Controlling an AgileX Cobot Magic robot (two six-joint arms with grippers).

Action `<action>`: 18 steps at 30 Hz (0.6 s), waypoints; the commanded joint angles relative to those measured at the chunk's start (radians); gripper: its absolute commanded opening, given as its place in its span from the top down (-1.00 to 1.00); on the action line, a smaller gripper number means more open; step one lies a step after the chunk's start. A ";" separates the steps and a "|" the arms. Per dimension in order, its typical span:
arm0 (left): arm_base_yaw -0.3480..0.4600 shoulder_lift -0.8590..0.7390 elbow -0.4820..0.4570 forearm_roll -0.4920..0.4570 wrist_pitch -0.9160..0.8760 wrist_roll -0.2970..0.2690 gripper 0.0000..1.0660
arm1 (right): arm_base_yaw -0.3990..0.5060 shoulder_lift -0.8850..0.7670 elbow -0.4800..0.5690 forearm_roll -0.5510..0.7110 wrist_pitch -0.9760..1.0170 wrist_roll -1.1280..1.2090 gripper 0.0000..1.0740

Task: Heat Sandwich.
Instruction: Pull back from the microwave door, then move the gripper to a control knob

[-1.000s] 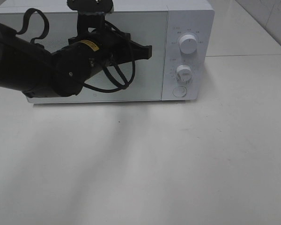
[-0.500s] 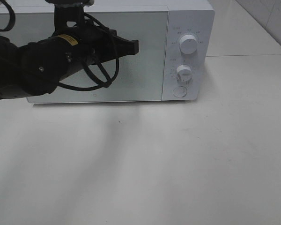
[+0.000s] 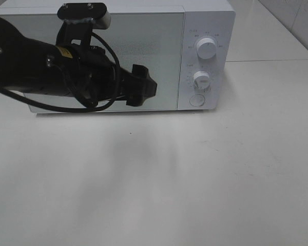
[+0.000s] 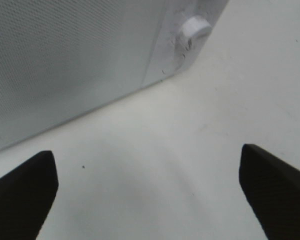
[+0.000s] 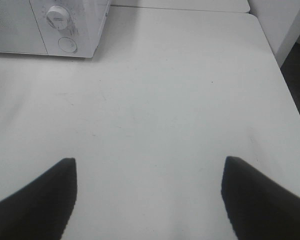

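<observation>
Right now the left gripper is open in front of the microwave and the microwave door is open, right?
No: the microwave door is shut, flush with the control panel, as the exterior high view shows. The left gripper is open in front of it.

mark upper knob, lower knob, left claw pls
upper knob (image 3: 206, 48), exterior high view, centre of its face.
lower knob (image 3: 200, 80), exterior high view, centre of its face.
left claw (image 4: 147, 165), left wrist view, midway between its open fingertips.
</observation>
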 commanded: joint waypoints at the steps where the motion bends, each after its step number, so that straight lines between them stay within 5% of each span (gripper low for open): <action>1: 0.000 -0.054 0.001 0.027 0.153 -0.007 -0.91 | -0.006 -0.027 0.003 -0.002 -0.009 0.013 -0.42; 11: 0.006 -0.196 0.001 0.258 0.580 -0.053 -0.91 | -0.006 -0.027 0.003 -0.002 -0.009 0.013 -0.42; 13: 0.045 -0.234 0.001 0.294 0.659 -0.115 -0.91 | -0.006 -0.027 0.003 -0.002 -0.009 0.013 -0.42; 18: 0.188 -0.276 0.001 0.307 0.785 -0.164 -0.91 | -0.006 -0.027 0.003 -0.002 -0.009 0.013 -0.42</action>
